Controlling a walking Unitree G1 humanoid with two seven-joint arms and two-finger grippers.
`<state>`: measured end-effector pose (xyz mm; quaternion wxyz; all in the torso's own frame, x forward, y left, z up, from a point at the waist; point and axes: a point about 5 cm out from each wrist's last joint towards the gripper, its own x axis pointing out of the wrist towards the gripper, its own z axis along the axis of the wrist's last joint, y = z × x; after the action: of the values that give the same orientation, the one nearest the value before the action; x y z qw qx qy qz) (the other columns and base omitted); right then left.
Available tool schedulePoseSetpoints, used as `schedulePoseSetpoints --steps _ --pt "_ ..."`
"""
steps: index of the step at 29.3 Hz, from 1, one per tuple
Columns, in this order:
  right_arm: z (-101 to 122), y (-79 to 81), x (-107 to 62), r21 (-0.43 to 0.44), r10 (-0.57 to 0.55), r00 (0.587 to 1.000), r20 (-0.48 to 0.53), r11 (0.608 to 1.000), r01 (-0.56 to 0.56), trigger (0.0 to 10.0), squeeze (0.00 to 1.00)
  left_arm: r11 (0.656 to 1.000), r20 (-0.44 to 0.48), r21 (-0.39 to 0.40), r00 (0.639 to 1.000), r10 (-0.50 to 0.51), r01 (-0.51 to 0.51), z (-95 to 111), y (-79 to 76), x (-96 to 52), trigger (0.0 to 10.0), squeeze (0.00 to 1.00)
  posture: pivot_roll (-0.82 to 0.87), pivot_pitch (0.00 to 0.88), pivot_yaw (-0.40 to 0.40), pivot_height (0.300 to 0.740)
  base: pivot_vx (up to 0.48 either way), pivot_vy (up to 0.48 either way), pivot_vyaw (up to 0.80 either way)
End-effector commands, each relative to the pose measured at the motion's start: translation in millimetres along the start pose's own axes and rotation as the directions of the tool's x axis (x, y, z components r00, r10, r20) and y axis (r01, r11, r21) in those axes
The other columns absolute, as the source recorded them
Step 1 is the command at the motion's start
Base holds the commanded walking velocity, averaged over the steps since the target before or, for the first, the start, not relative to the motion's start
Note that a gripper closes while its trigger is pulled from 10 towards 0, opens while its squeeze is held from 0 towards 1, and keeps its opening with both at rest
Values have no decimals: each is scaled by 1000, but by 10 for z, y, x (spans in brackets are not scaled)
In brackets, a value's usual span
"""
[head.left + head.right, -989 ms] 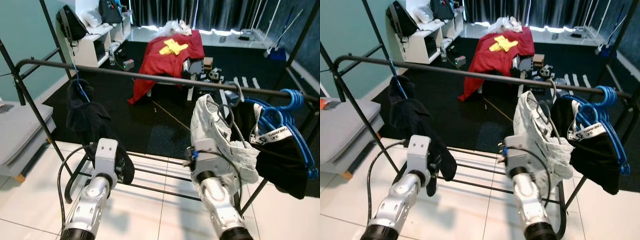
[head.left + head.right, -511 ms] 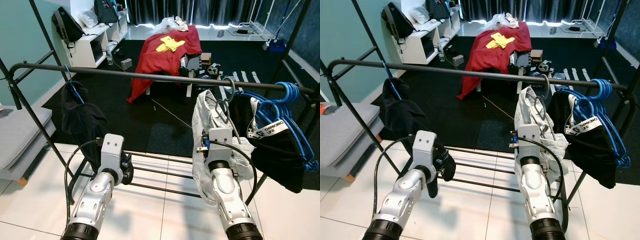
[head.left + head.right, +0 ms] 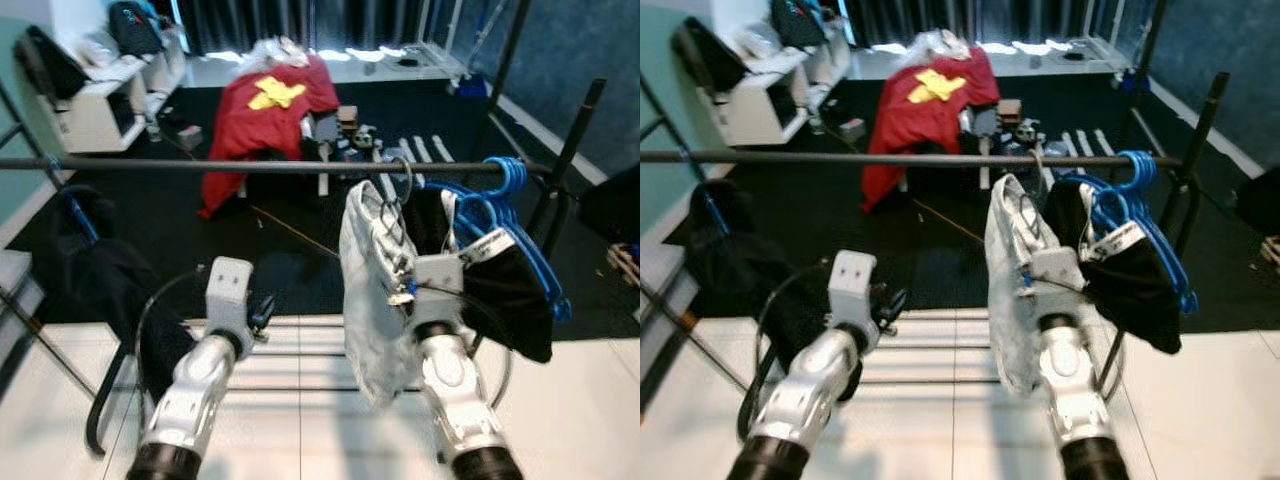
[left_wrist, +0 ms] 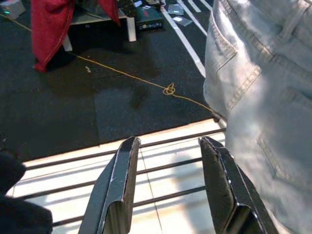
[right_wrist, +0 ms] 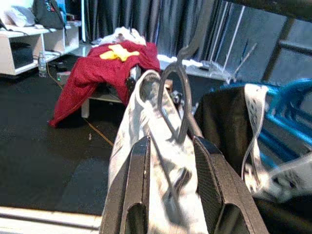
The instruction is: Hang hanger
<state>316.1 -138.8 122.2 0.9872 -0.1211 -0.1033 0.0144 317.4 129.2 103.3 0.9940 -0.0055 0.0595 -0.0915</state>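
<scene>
Head views, left to right. Dark garment (image 3: 95, 290) hangs on a blue hanger at the left end of the rail (image 3: 200, 165). Left gripper (image 4: 168, 187) sits low and near, just right of it, fingers spread with nothing between them; the rack's lower bars and white floor show in the gap. No part in the hang, by the look of it.

Centre: the grey hanger (image 3: 400, 195) carrying the pale jeans (image 3: 365, 290) now has its hook over the rail, just left of the bunch of blue hangers (image 3: 505, 215) and the black garment (image 3: 500, 295). Half a second ago the hook was already at the rail; the whole scene has since shifted leftward and blurred, so the head has turned or the robot has stepped. Rack and clothes themselves appear unmoved.

Right gripper (image 5: 168, 187) is in front of the jeans, lower than the hook. Right wrist view: fingers parted, the hanger's wire neck running up between them toward the hook; whether the pads touch the wire cannot be told.

Judgement: hang is essentially complete. Remaining step is to back the right arm away without snagging wire or denim.

Far side: red cloth (image 3: 260, 115) draped over furniture.
</scene>
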Motion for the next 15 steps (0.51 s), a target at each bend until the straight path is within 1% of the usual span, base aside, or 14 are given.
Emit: schedulePoseSetpoints --steps 1,2,3,4,10,15 --pt "122 40 5 -12 23 997 74 1000 -22 10000 0 1000 -9 3 1000 20 -20 -37 50 -19 10000 0 10 49 35 740 0 0 0" --pt "182 70 -8 -13 44 993 112 999 -43 10000 0 1000 -14 6 1000 26 -26 -44 58 -17 10000 0 8 50 35 740 0 0 0" --pt "182 70 -8 -13 44 993 112 999 -43 10000 0 1000 -14 6 1000 26 -26 -44 58 -17 10000 0 8 50 35 740 0 0 0" --pt "222 86 -17 -11 53 989 137 999 -52 10000 0 999 -15 9 999 31 -31 -48 64 -18 10000 0 9 50 35 740 0 0 0" --pt "296 71 -41 -11 38 982 186 999 -37 10000 0 1000 -12 8 1000 21 -21 -62 52 -39 10000 0 7 45 36 740 0 0 0" --pt "314 65 -48 -17 28 980 199 1000 -26 10000 0 1000 -10 5 1000 11 -11 -68 39 -48 10000 0 7 43 37 740 0 0 0"
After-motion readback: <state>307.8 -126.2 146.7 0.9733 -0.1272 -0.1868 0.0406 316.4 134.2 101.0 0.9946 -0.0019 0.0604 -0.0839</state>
